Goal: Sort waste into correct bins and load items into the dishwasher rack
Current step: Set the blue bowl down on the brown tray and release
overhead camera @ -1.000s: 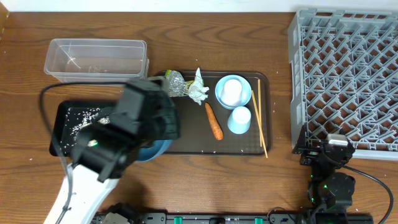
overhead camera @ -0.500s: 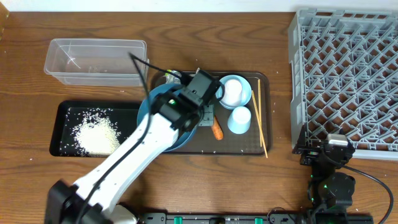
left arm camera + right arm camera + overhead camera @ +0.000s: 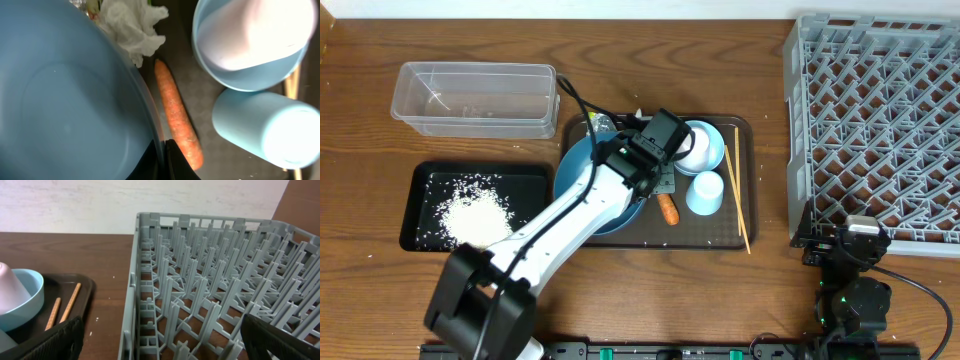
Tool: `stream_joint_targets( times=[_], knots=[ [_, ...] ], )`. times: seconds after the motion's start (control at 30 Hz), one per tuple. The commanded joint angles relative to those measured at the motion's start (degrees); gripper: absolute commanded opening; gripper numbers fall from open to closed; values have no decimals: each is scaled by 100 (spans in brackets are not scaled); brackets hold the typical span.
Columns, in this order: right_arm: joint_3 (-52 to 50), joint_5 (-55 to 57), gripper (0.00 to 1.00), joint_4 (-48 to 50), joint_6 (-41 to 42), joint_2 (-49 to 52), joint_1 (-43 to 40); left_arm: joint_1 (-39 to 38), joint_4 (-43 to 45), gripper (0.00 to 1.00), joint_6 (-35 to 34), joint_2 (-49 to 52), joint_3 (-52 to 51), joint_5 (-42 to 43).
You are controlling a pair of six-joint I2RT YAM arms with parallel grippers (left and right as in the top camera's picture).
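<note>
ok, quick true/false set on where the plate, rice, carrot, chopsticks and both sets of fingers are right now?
1. The left fingers are shut on the blue plate's rim. True.
2. The rice lies in the clear tub. False: it lies in the black tray.
3. The carrot lies on the brown tray, next to the plate. True.
4. The chopsticks are already in the rack. False: they lie along the brown tray's right side, and no item shows in the rack.
5. The right fingers grip the cup. False: they are open, holding nothing, beside the rack.
</note>
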Motion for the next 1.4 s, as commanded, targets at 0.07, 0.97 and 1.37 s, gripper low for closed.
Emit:
stream_joint_targets(
  times=[0.07,0.97,1.37],
  knots=[
    [11,55,99,-46,-66,-7,-48,-13,-63,6,-11,234,61,-177],
    [11,55,99,-46,-66,-7,-48,-22,-688,26,-22,-293,37,210],
    [11,55,99,-46,-66,-7,-48,1169,-1499,92,-24,-1816,35,-697]
  ],
)
